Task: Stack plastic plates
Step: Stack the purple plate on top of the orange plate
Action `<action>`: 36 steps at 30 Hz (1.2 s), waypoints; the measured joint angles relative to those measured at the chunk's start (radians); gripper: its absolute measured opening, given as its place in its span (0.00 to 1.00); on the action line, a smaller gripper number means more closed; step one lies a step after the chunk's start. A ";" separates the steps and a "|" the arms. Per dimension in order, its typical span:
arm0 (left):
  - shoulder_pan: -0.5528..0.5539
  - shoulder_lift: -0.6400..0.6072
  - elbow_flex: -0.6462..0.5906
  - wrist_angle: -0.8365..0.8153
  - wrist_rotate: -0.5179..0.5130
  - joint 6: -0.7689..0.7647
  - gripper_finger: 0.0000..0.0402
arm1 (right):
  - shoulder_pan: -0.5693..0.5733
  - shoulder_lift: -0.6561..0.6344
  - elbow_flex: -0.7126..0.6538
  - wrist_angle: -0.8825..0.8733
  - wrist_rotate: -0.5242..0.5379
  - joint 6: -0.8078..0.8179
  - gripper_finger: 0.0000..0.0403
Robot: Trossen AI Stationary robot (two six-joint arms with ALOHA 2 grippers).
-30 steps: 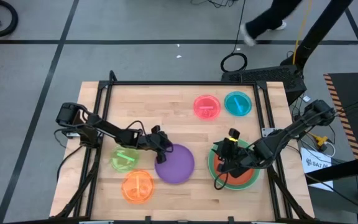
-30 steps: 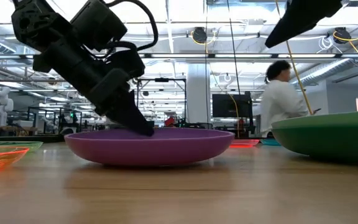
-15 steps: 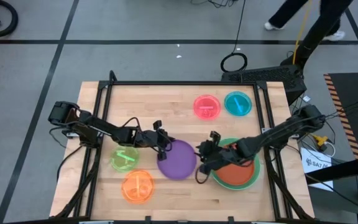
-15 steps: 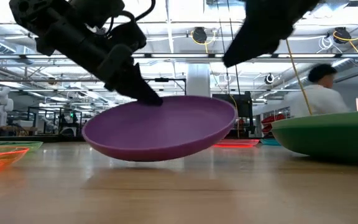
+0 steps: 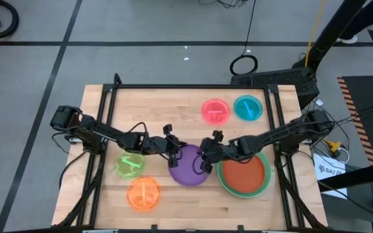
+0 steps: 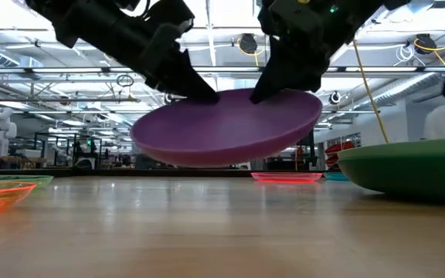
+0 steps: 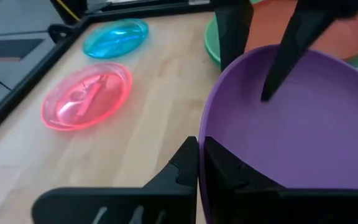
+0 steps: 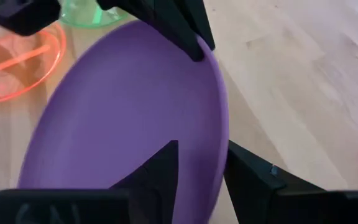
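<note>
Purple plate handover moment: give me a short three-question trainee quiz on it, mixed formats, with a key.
1. True or false: the purple plate rests flat on the table.
2. Which grippers touch the purple plate? A) left only B) right only C) both
3. Fill in: the orange-red plate lies on the ____ plate.

Key:
1. False. In the low view it hangs clear of the wood.
2. C. The left gripper pinches one rim; the right gripper straddles the same rim, fingers either side.
3. Green.
</note>
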 joint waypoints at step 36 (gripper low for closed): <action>-0.003 -0.295 0.018 -0.158 -0.005 0.239 0.46 | -0.092 -0.145 -0.001 -0.094 -0.230 0.003 0.03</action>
